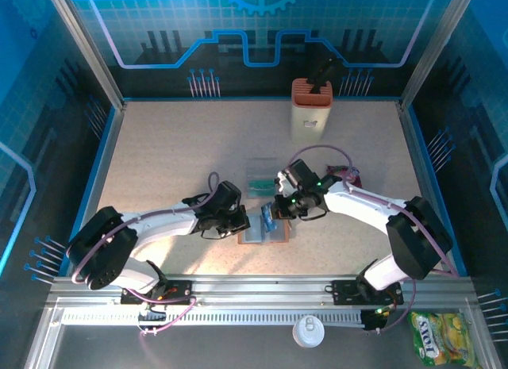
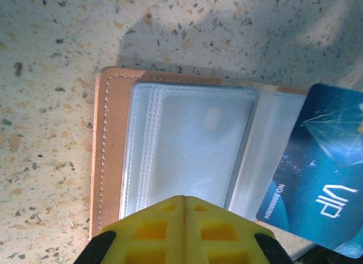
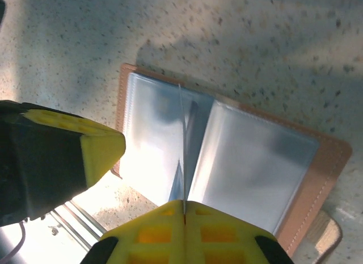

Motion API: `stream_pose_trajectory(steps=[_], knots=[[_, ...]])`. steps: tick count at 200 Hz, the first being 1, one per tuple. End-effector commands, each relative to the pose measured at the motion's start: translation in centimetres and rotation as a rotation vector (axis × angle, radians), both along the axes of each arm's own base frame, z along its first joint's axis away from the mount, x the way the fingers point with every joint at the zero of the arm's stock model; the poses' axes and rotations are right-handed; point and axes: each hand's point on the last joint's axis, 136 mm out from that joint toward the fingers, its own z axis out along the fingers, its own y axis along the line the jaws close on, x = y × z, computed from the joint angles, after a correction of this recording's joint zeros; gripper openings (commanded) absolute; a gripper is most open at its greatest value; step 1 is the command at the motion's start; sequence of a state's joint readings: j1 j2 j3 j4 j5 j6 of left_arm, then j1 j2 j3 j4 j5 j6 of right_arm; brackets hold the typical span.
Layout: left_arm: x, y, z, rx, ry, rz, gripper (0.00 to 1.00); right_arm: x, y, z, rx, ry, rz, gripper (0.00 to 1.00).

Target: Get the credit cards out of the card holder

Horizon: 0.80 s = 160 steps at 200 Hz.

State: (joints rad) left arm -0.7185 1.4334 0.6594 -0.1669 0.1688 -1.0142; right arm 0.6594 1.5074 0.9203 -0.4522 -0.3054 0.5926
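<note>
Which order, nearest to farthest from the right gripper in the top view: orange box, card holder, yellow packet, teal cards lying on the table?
From the right gripper:
1. card holder, directly beneath it.
2. teal cards, just behind it.
3. orange box, at the far back.
4. yellow packet, near right corner.

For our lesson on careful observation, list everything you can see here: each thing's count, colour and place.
table: one, speckled beige, under everything.
card holder: one, brown, clear pockets, open, near middle.
blue card: one, blue, tilted above holder, in right gripper.
loose cards: small stack, teal, behind holder.
box: one, orange and cream, upright, far edge.
snack packet: one, purple-red, by right arm.
lid: one, white, front ledge.
snack bag: one, yellow-green, front right corner.
left gripper: one, yellow, shut, over holder.
right gripper: one, yellow, shut on blue card.
</note>
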Motion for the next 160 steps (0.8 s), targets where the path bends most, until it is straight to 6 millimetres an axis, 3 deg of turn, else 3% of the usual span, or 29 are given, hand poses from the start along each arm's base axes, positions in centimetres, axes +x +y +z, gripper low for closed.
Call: stream_pose_trajectory(steps=[1,63,117,160], knots=[[0.1,0.4,1.1,0.009,-0.030,0.007,0.03,0.4,-1.3,1.3,-0.079,-0.067,0.099,0.01],[0.0,1.6,1.9,0.007,-0.064,0.036,0.05,2.1,-1.6,2.9,-0.225,-0.206,0.438,0.00],[-0.5,2.6,1.9,0.011,-0.067,0.055,0.05,4.7,-0.6,4.9,-0.269,-0.372,0.754,0.00],[-0.8,3.6,1.8,0.015,-0.072,0.075,0.05,7.2,-1.1,5.6,-0.366,-0.439,0.970,0.00]])
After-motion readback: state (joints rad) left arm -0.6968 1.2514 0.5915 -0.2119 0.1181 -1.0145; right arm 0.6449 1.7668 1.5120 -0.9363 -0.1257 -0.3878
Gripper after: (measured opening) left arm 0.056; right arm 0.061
